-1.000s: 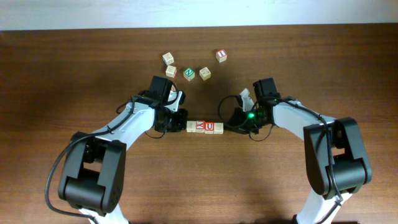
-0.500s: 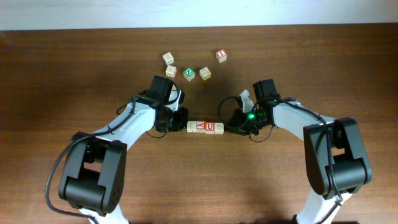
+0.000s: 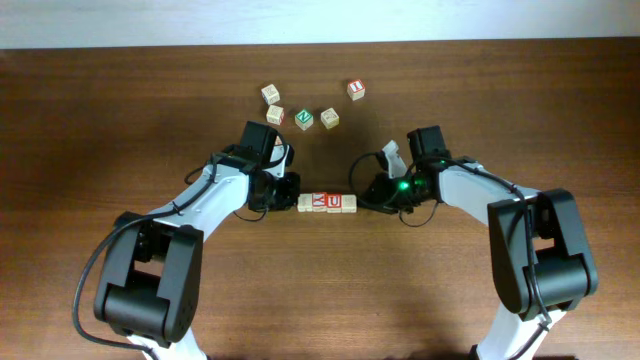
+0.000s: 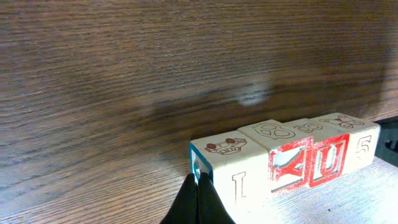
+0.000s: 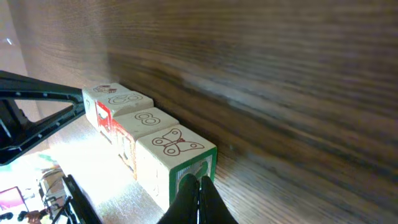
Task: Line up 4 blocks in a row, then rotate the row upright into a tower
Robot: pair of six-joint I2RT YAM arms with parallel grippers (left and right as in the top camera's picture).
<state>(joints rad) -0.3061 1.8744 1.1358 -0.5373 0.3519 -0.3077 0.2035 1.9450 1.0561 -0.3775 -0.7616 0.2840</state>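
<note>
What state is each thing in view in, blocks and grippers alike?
Row of four light-wood alphabet cubes: lying flat, touching end to end, a gripper at each end.
Left gripper: shut, tips against the row's blue-edged end face.
Right gripper: shut, tips against the row's green end face.
Five loose wooden cubes: scattered apart, untouched.

Both arms are reaching in toward the middle from the bottom of the overhead view. The left arm [image 3: 205, 200] and right arm [image 3: 470, 185] are bowing outward at the elbows, kinda making a pincer shape. The left tool [image 3: 293, 197] is pointing right and the right tool [image 3: 363, 198] is pointing left, so the tips are facing each other with a gap between. Both are sitting fully closed, fingers [image 4: 202, 202] pressing together into one dark point. A green light [image 3: 401, 185] is glowing on the right wrist.
</note>
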